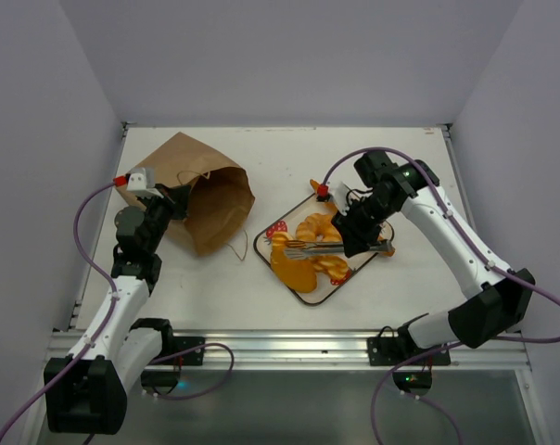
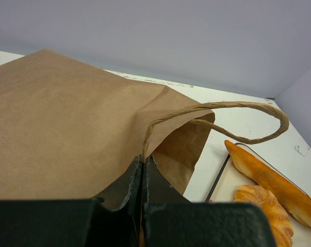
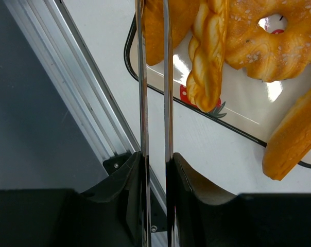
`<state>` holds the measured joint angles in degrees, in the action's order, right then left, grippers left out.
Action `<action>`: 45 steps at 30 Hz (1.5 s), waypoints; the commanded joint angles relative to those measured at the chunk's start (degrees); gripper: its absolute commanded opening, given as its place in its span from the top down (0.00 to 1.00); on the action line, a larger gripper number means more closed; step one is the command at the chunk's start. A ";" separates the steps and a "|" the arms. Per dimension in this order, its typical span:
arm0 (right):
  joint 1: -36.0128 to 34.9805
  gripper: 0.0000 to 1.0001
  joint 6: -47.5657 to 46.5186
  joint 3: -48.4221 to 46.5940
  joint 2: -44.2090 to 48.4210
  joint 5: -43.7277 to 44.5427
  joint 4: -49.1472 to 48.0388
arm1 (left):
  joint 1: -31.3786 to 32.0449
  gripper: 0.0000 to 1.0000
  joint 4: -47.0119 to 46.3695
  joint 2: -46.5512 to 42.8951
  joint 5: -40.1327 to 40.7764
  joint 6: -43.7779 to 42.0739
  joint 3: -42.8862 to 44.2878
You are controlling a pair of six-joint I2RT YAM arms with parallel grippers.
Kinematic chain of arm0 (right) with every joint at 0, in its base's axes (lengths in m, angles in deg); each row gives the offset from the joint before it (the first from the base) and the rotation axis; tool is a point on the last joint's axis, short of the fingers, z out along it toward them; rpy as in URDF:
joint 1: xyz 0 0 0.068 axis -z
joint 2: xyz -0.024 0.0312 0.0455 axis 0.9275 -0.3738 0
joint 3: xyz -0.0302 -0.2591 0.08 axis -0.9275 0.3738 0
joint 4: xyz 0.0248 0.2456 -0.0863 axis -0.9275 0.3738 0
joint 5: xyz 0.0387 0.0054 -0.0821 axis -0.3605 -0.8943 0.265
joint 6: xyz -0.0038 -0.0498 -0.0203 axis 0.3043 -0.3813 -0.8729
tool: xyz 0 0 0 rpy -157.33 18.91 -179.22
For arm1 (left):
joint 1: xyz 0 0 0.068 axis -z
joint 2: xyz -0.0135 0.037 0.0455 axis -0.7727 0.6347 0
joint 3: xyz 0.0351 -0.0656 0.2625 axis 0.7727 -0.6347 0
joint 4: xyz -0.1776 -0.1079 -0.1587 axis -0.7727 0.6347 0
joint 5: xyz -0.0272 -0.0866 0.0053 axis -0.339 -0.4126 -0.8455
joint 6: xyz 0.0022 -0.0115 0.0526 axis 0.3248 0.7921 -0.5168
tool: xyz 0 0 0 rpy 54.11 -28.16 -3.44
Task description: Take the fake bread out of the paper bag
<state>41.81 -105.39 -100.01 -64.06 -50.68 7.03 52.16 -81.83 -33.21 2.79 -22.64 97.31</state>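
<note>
Toward the counter's left edge, the paper bag lay on its side, its rim pinched by the left gripper. Right of centre, the right gripper squeezed metal tongs over the fake bread piled on the tray.

Plain brown paper bag; silver tongs. Glossy golden-orange fake bread on a white tray, black-rimmed, printed with red, green-leafed strawberries.
</note>
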 commanded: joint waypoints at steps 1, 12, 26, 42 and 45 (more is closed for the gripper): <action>-0.30 0.73 0.18 -2.23 -0.11 -2.85 9.26 | -0.24 1.00 -0.98 -0.34 -0.34 -0.43 0.81; -0.04 0.68 1.06 -5.93 -0.12 -3.99 9.79 | -0.24 1.00 -0.36 -0.78 0.10 -0.96 0.90; 0.14 0.62 0.97 -4.61 1.12 -5.57 9.52 | -0.24 1.00 -0.53 -0.86 0.10 -0.87 0.81; 0.14 0.57 0.79 -3.82 1.73 -5.84 9.00 | -0.24 1.00 -0.54 -0.69 0.02 -0.60 0.81; 0.22 0.57 0.97 -3.82 1.82 -5.84 8.65 | -0.24 1.00 -0.54 -0.86 0.01 -0.69 0.81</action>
<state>41.83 -104.95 -103.58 -64.13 -54.74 6.79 52.16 -81.81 -33.23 2.79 -22.64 97.31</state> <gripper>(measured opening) 0.437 0.013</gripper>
